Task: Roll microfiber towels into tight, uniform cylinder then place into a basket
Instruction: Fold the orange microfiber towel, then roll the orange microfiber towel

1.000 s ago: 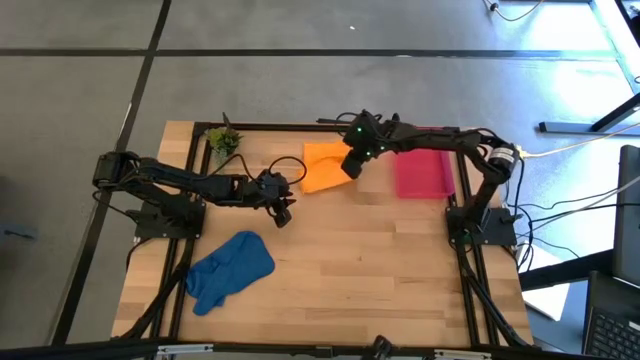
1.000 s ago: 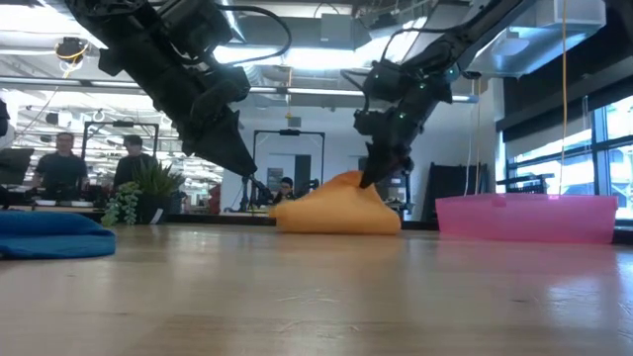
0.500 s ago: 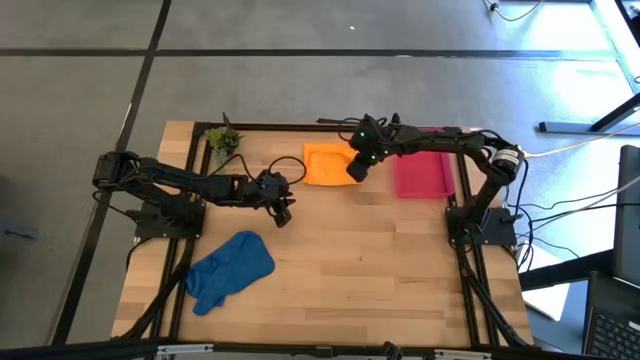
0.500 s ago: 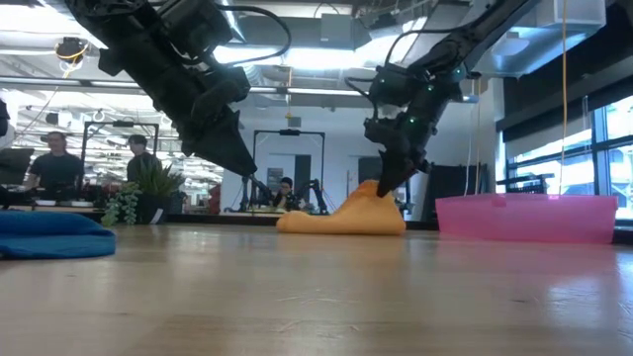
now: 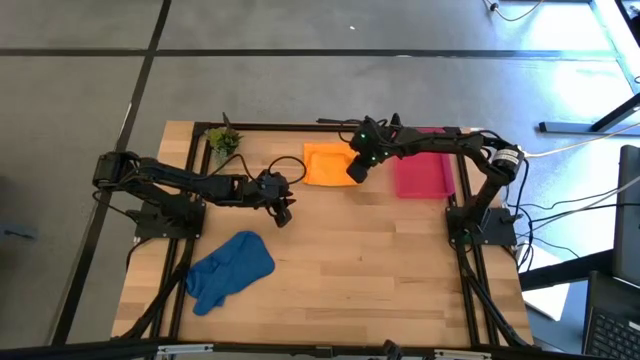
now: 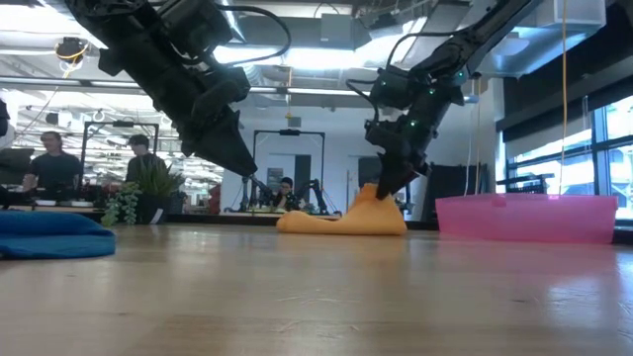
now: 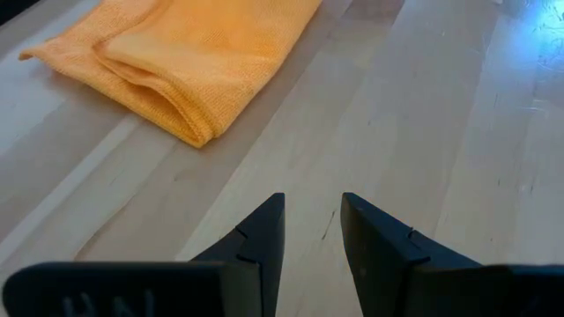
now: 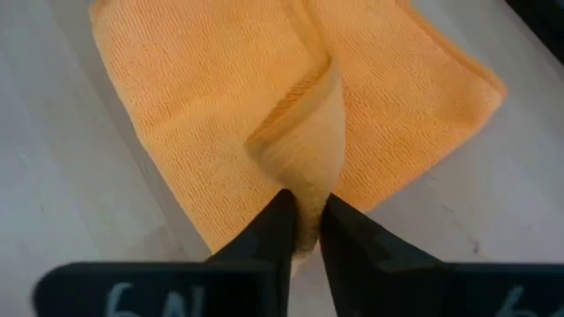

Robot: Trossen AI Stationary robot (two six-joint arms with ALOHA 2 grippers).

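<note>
The orange towel point(image 5: 325, 164) lies folded on the table at the far middle; it also shows in the low view point(image 6: 341, 220) and the left wrist view point(image 7: 189, 57). My right gripper point(image 5: 356, 172) is shut on its right edge, just above the table. The blue towel point(image 5: 230, 268) lies crumpled near the left front. The pink-red basket point(image 5: 422, 173) stands to the right of the orange towel. My left gripper point(image 5: 284, 212) hovers open and empty above the table, left of centre, near side of the orange towel. My right gripper pinches a raised fold of the orange towel point(image 8: 304, 180) between its two fingers, at the towel's right edge. The fingers point down from above. The pinched fold stands up as a small peak point(image 6: 374, 194); the rest of the towel lies flat on the table.
A small green potted plant point(image 5: 224, 140) stands at the far left corner. Black frame rails run along the table's edges. Bare wood lies between the two towels and in the near right part. People show in the room behind the table.
My right gripper has moved toward the table's right edge and down, drawing the orange towel's held edge with it. The towel, bunched into a high mound a second ago, now lies spread flat, with only a small peak at the fingers.
</note>
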